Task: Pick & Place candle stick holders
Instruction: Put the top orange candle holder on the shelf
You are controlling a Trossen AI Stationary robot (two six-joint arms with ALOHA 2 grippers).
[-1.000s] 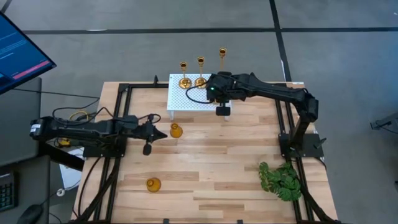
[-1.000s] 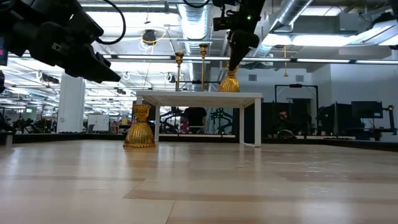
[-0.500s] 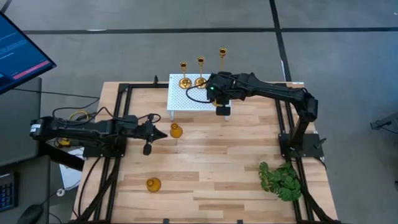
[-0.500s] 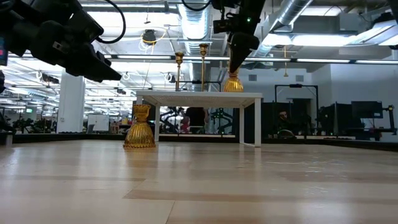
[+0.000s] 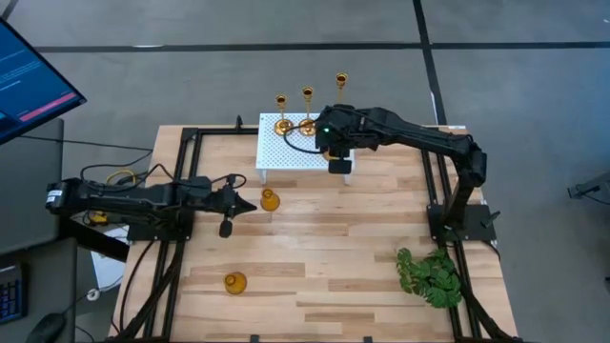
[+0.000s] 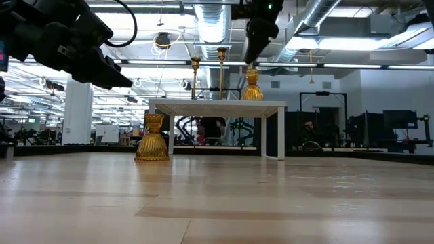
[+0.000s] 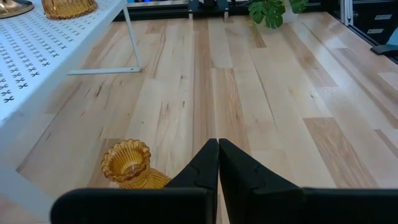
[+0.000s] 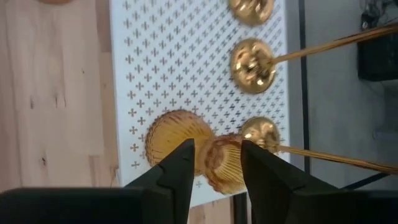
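Robotics lab in an open industrial hall. Wood-plank table (image 5: 315, 238) sits in a black frame (image 5: 181, 191) on grey concrete floor (image 5: 515, 76), with a monitor (image 5: 29, 81) beside it. Low view shows exposed ceiling ducts (image 6: 210, 17), strip lights and further rigs (image 6: 400, 129) behind.

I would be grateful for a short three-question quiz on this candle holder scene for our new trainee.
1. True or false: the right gripper is open above a squat holder standing on the white stand.
2. How many squat holders are on the wooden table itself? A) none B) two C) four
3. Fill in: the left gripper is ____, beside the squat holder nearest the stand.

Key:
1. True.
2. B: that one and the near-edge holder.
3. Shut; it holds nothing.
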